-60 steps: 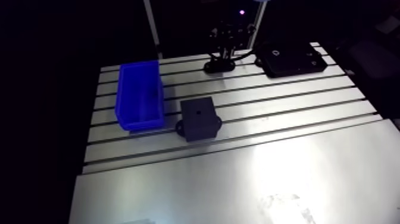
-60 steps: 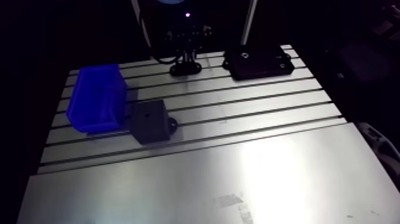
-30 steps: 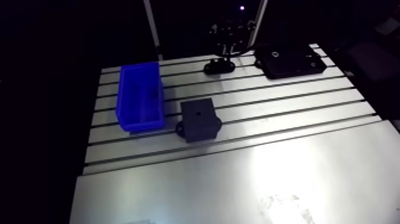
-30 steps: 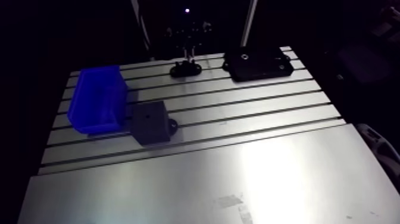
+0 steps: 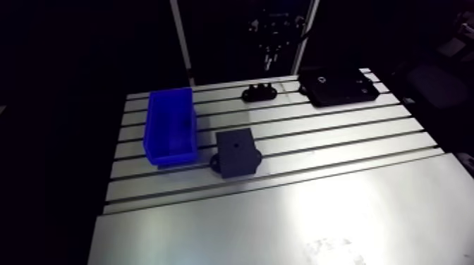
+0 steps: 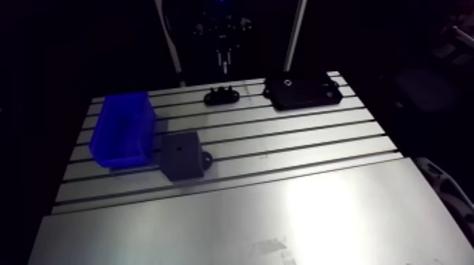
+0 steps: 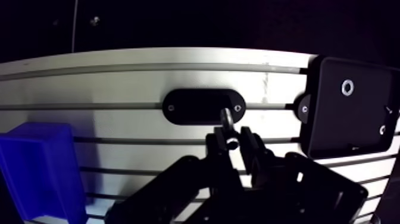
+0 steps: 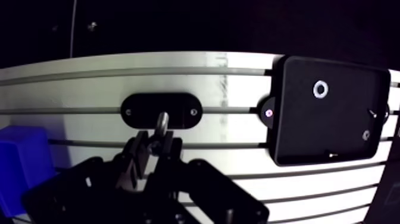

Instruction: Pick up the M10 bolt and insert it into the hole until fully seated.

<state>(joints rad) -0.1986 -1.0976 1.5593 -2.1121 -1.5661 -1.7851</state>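
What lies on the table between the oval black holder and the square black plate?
Nothing. In the wrist view only bare slotted table separates the oval black holder from the square black plate.

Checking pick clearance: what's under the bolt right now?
The bolt, clamped in the jaws, hangs over the black oval holder on the slotted table. The holder's patch behind the bolt tip and jaws is covered, so any seat there can't be seen.
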